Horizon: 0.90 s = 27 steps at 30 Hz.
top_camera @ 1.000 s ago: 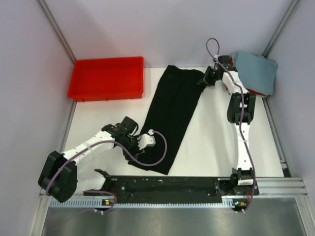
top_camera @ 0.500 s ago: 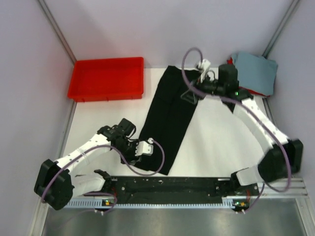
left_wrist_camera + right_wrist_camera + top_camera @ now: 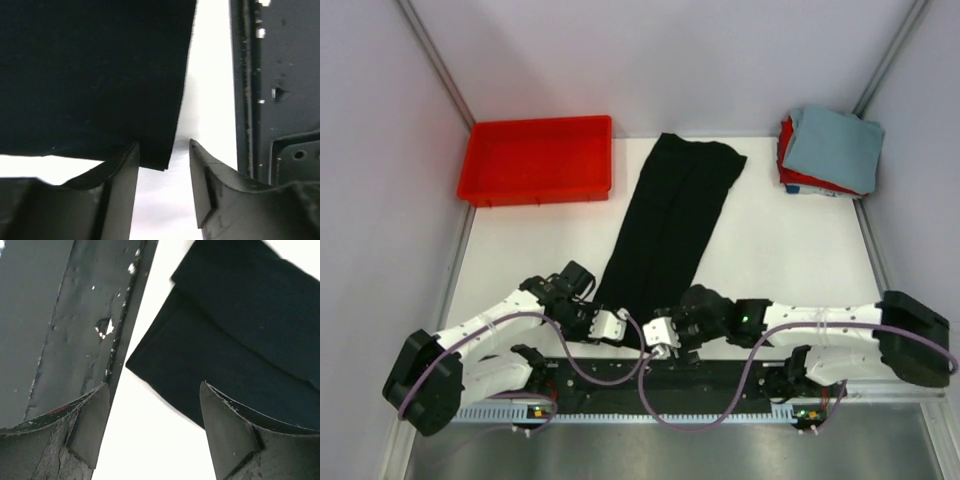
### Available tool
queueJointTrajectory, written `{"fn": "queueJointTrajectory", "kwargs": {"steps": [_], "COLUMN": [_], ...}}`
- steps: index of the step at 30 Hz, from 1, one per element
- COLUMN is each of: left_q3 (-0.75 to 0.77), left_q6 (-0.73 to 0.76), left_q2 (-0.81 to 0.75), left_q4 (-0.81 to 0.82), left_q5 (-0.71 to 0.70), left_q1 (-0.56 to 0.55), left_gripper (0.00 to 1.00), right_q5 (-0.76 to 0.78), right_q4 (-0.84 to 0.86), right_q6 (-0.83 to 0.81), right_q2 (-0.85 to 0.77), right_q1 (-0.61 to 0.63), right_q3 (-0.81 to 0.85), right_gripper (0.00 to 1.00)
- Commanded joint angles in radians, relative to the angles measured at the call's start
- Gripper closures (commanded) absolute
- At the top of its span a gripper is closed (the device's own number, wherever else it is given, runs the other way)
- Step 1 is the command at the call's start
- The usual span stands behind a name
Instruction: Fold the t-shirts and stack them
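Observation:
A long black t-shirt [image 3: 670, 220], folded lengthwise, runs from the back middle of the table to the near edge. Both grippers are at its near end. My left gripper [image 3: 613, 325] is open, and the left wrist view shows the shirt's [image 3: 95, 75] near corner lying between the tips of the left gripper [image 3: 163, 145], with a gap beside it. My right gripper [image 3: 658, 335] is wide open. The right wrist view has the other near corner of the shirt [image 3: 230, 330] just ahead of the right gripper [image 3: 154, 385]. Folded t-shirts, grey-blue [image 3: 832, 148] on red [image 3: 798, 180], are stacked at the back right.
A red plastic tray [image 3: 538, 158] stands at the back left. The black mounting rail [image 3: 660, 375] runs along the near edge, right behind both grippers. White walls close in the table on the left, back and right.
My right arm has swung from the back right, near the stack, down to the shirt's near end, and its jaws have opened. The left gripper has shifted slightly nearer to the shirt's near corner.

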Motion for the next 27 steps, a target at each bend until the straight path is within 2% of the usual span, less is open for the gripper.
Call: {"fn": "queueJointTrajectory", "kwargs": {"steps": [1,7,9,11,13,15,18,21,24,27], "left_q3": [-0.025,-0.022,-0.023,-0.019,0.006,0.072,0.145,0.213,0.308,0.414], "left_q6": [-0.018,-0.058,-0.070,-0.090,-0.121,-0.139,-0.150,-0.179,-0.239,-0.386], "left_q2": [-0.019,-0.030,-0.033,-0.033,-0.034,-0.047,-0.086,-0.096,-0.070,0.020], "left_q4": [0.094,0.099,0.099,0.090,0.047,-0.058,-0.207,-0.274,-0.236,-0.075], "left_q5": [-0.054,-0.068,-0.063,-0.060,-0.054,-0.020,0.050,0.138,0.146,-0.013], "left_q1": [-0.004,-0.010,-0.010,-0.011,-0.014,-0.019,-0.033,-0.047,-0.047,-0.045], "left_gripper": [0.61,0.97,1.00,1.00,1.00,1.00,1.00,1.00,1.00,1.00], "right_q5": [0.169,0.193,0.189,0.181,0.175,0.144,0.072,0.075,0.025,-0.006], "right_q4": [0.220,0.279,0.250,0.190,0.138,0.065,-0.016,-0.045,-0.057,-0.074], "right_q6": [-0.048,-0.057,-0.071,-0.083,-0.089,-0.086,-0.046,0.013,0.101,0.188], "right_q2": [0.117,0.278,0.330,0.366,0.364,0.317,0.200,0.032,-0.083,-0.150], "right_q1": [0.088,0.109,0.123,0.143,0.161,0.174,0.178,0.177,0.099,-0.076], "right_q3": [-0.020,0.011,0.032,0.054,0.055,0.054,0.049,0.026,0.015,0.035], "right_gripper": [0.28,0.30,0.36,0.51,0.81,0.98,1.00,1.00,1.00,1.00]}}
